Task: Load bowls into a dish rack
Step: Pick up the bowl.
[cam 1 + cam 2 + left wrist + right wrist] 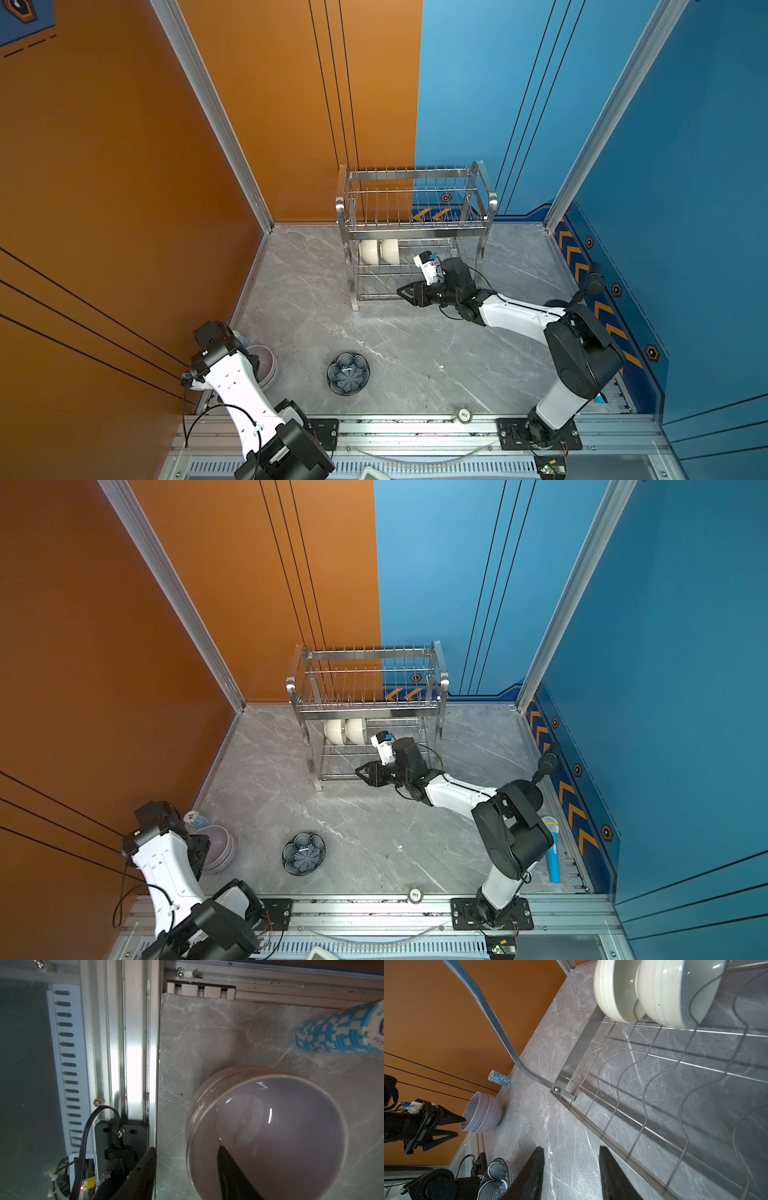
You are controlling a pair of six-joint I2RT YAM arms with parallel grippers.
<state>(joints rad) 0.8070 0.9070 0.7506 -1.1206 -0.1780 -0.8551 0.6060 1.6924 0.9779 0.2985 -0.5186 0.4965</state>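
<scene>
Bowls are only partly loaded: two cream bowls [379, 251] stand on edge between the wires on the lower shelf of the dish rack [415, 226], upper centre in both top views, so the prongs keep them upright. The dark flower-shaped bowl [348, 373] sits at lower centre and the stacked lilac bowls [268, 368] at lower left. The left pincer [186, 1148] is unclenched astride the top lilac bowl's wall, probably to pinch it, though contact is unclear; the right pincer [401, 291] hangs released and empty by the rack's front.
</scene>
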